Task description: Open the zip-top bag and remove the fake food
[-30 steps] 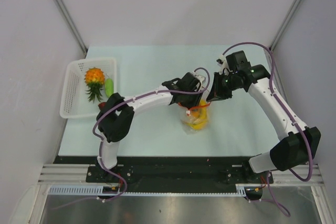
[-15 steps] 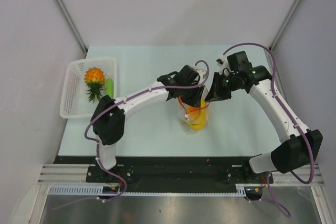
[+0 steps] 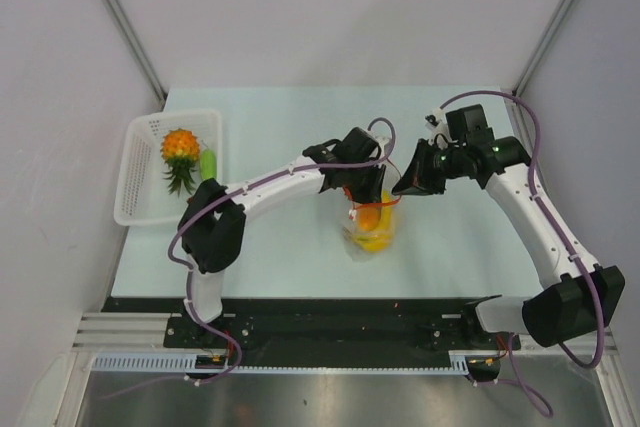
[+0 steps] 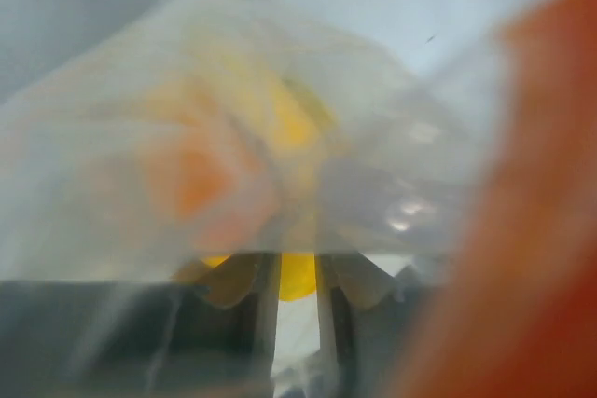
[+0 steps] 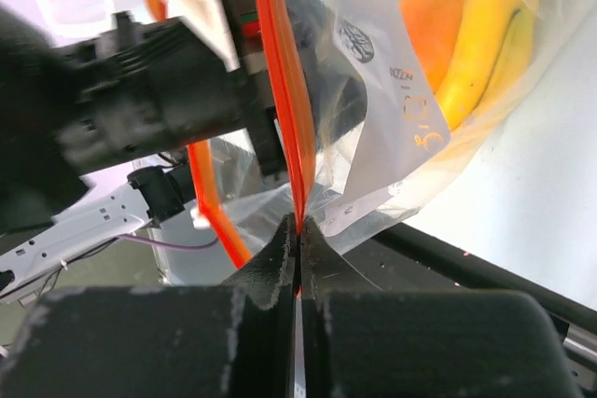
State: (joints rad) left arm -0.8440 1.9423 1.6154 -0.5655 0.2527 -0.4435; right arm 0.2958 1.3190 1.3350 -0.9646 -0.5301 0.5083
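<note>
Overhead, the small clear crinkly zip-top bag lies well right of the white perforated plastic basket, with the left gripper and right gripper at its mouth. Left wrist: blurred film over yellow-orange fake food; fingers narrowly apart, grip unclear. Right wrist: fingers pinch the orange-red zip strip.

There are two robot arms, a left arm and a right arm. One white basket at nine o'clock has one pineapple and one green piece. One zip-top bag in the middle has one banana bunch and one orange piece.
</note>
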